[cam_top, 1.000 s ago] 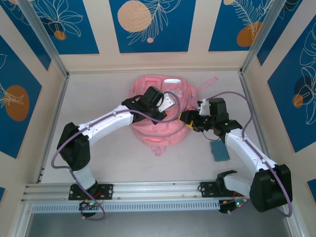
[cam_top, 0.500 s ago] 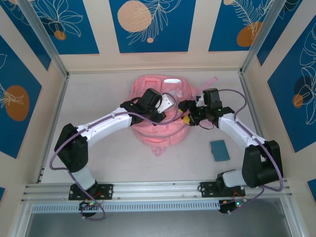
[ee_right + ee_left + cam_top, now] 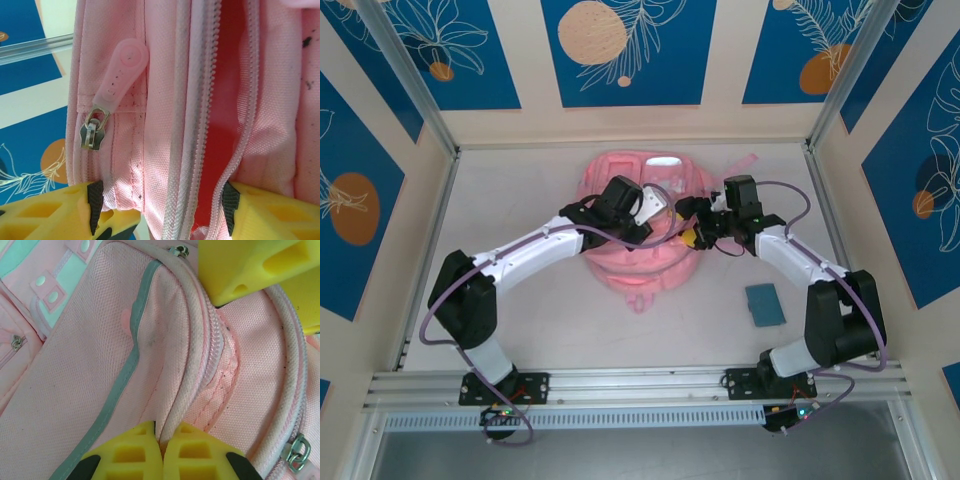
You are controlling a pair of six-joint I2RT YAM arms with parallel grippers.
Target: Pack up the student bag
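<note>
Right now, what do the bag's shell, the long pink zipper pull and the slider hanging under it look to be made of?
The student bag looks like matte woven synthetic cloth, perhaps polyester: a fine weave grain shows. The zipper pull seems to be soft rubbery plastic: smooth, translucent pink, with moulded dots. The slider below it looks like metal: dull grey sheen.

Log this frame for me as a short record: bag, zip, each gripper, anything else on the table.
bag: pink backpack, on the table
main zip: open, red inside showing
left gripper: shut, pinching a piped edge of the backpack
right gripper: open, straddling the fabric by the main zip
also there: teal pad, right of the backpack, untouched
</note>
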